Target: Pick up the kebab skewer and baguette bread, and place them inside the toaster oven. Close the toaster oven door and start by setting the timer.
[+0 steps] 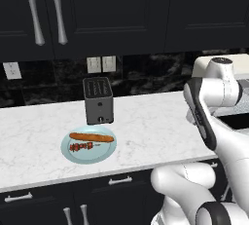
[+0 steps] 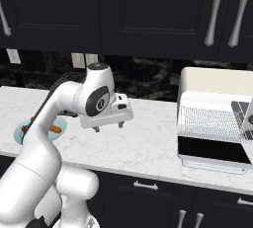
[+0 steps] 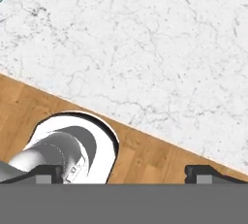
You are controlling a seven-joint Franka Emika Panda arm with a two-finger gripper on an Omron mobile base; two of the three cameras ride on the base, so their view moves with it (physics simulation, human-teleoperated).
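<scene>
The baguette bread (image 1: 91, 137) lies across the back of a pale blue plate (image 1: 73, 157) on the marble counter. The kebab skewer (image 1: 81, 146) lies just in front of it on the same plate. The toaster oven (image 2: 212, 81) stands at the counter's right end. Its wire rack (image 2: 207, 118) is exposed and the toaster oven door (image 2: 212, 149) is folded down. My gripper (image 2: 108, 127) hangs open and empty above the counter's front part, between plate and oven, pointing down. In the hand view the open gripper (image 3: 126, 174) looks down on marble and the counter's front edge.
A small dark slot toaster (image 1: 98, 100) stands right behind the plate. Black wall cabinets (image 1: 116, 9) hang above the counter. Wall outlets (image 1: 101, 64) sit on the dark backsplash. Below the counter edge lies wooden floor (image 3: 145, 160).
</scene>
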